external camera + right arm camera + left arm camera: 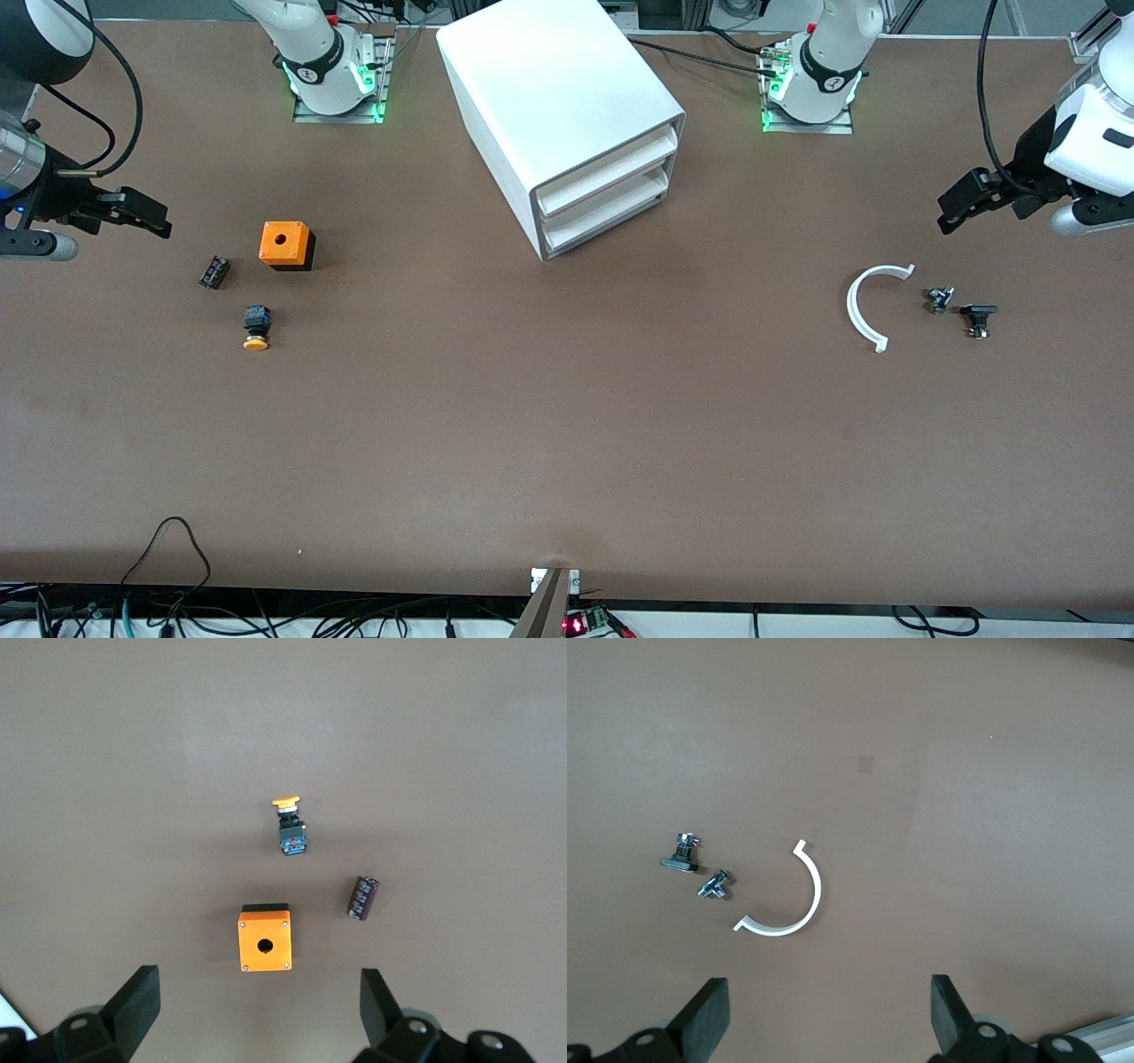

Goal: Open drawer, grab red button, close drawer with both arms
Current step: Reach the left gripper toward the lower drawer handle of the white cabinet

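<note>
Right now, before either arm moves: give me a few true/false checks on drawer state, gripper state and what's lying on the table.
1. Both drawers of the cabinet are shut. True.
2. The left gripper is clamped on the white curved piece. False: its jaws are open, and the piece lies on the table below it, untouched.
3. The right gripper is open over the orange box. True.
4. A red-capped button sits beside the orange box. False: the only button in view is the orange-capped button; no red one shows.
5. The orange-capped button lies nearer to the front camera than the orange box. True.
6. The top drawer is pulled halfway out. False: it is flush with the one below.
</note>
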Available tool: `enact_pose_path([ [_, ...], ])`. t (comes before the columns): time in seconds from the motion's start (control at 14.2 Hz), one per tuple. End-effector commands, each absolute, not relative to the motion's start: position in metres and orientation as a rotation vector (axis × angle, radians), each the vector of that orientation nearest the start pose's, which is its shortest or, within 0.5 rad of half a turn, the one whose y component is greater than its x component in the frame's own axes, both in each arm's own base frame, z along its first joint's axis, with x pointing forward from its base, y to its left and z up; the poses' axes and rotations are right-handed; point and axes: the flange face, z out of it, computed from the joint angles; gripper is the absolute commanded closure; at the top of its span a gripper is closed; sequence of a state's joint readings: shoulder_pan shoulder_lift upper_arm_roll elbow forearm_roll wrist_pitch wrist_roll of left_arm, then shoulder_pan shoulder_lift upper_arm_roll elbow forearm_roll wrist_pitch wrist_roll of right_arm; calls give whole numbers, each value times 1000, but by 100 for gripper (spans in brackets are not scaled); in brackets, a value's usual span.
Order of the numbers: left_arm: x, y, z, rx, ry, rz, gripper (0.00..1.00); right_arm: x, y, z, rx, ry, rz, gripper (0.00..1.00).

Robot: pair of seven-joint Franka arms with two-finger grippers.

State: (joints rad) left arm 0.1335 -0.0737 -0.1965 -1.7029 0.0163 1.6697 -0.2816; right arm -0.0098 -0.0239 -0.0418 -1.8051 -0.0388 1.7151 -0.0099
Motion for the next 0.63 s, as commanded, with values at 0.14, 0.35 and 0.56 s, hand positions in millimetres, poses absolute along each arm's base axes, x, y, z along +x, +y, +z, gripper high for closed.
enact_pose_path([
  [0.14,541,-46,616,-3098,-274,-59,0,539,-33,546,-3176,55,119,0],
  [0.35,538,-55,619,-3098,-266,-32,0,540,-34,545,-3174,58,124,0],
  [0.56,542,-82,590,-3098,-165,69,0,540,-34,544,-3174,58,124,0],
])
